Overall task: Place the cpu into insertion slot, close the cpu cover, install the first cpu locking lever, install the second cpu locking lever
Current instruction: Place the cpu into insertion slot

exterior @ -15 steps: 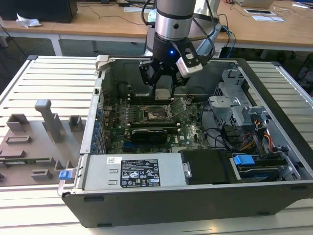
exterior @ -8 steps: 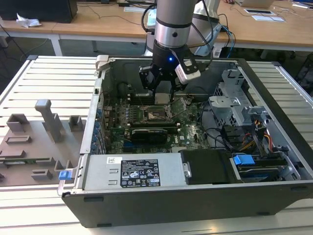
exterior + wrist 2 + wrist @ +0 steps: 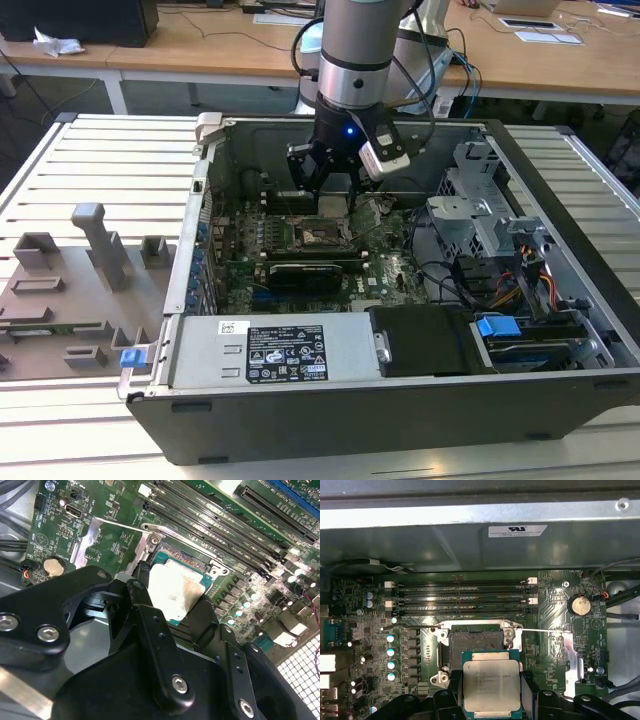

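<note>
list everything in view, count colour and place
table: one, pale slatted metal
computer case: one, black, open, on the table
tray: one, grey, the exterior view's left of the case
socket: one, dark, open, on the green board
memory slots: four, black, beside the socket
coin battery: one, silver, on the board
chip: one, silvery top, near the socket
pincer: one, black, shut on the chip
arm: one, grey, over the case

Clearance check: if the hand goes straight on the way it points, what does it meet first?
Probably the insertion slot, just beyond the cpu held in the hand; depth is unclear.
</note>
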You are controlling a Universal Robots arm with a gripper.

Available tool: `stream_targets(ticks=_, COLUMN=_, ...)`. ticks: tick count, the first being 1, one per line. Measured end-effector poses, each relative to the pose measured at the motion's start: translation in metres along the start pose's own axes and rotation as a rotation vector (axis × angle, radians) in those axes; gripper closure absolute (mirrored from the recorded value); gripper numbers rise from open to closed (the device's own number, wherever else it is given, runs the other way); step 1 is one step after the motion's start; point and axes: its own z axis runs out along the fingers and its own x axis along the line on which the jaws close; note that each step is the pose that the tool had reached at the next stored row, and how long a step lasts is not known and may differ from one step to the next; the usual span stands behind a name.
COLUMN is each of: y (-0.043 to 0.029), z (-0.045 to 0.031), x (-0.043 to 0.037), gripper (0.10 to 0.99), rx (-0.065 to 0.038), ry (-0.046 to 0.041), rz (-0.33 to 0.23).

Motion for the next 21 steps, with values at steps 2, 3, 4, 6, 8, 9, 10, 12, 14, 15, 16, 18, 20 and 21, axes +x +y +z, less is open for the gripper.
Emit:
stream_targets(ticks=2, y=0.0000, z=0.0000, x=0.0000, gripper=0.541, rx=0.000, ry=0.0000, rz=0.000)
stream_targets(ticks=3, y=0.0000, z=0.0001, x=0.0000, gripper=0.541, rx=0.000, ry=0.0000, rz=0.000)
stream_targets(ticks=4, y=0.0000, z=0.0001, x=-0.0001, gripper=0.541, rx=0.001, ry=-0.0001, rz=0.002)
stream_targets(ticks=6, y=0.0000, z=0.0001, x=0.0000, gripper=0.541, rx=0.001, ry=-0.0004, rz=0.019)
stream_targets(ticks=8, y=0.0000, z=0.0002, x=0.0000, gripper=0.541, rx=0.000, ry=-0.0009, rz=0.046)
stream_targets(ticks=9, y=0.0000, z=0.0003, x=0.0000, gripper=0.541, rx=0.000, ry=-0.0013, rz=0.063)
stream_targets(ticks=10, y=0.0000, z=0.0003, x=0.0000, gripper=0.541, rx=0.000, ry=-0.0014, rz=0.074)
stream_targets(ticks=12, y=0.0000, z=0.0004, x=0.0000, gripper=0.541, rx=0.000, ry=-0.0019, rz=0.099)
stream_targets(ticks=14, y=0.0000, z=0.0006, x=-0.0001, gripper=0.541, rx=-0.001, ry=-0.0027, rz=0.140)
stream_targets(ticks=15, y=0.0000, z=0.0006, x=-0.0001, gripper=0.541, rx=-0.001, ry=-0.0030, rz=0.156)
stream_targets(ticks=16, y=0.0000, z=0.0007, x=0.0000, gripper=0.541, rx=-0.002, ry=-0.0032, rz=0.167)
stream_targets(ticks=18, y=0.0000, z=0.0007, x=0.0000, gripper=0.541, rx=-0.002, ry=-0.0038, rz=0.199)
stream_targets(ticks=20, y=0.0000, z=0.0008, x=0.0000, gripper=0.541, rx=-0.003, ry=-0.0045, rz=0.236)
stream_targets(ticks=21, y=0.0000, z=0.0009, x=-0.0001, gripper=0.541, rx=-0.003, ry=-0.0047, rz=0.247)
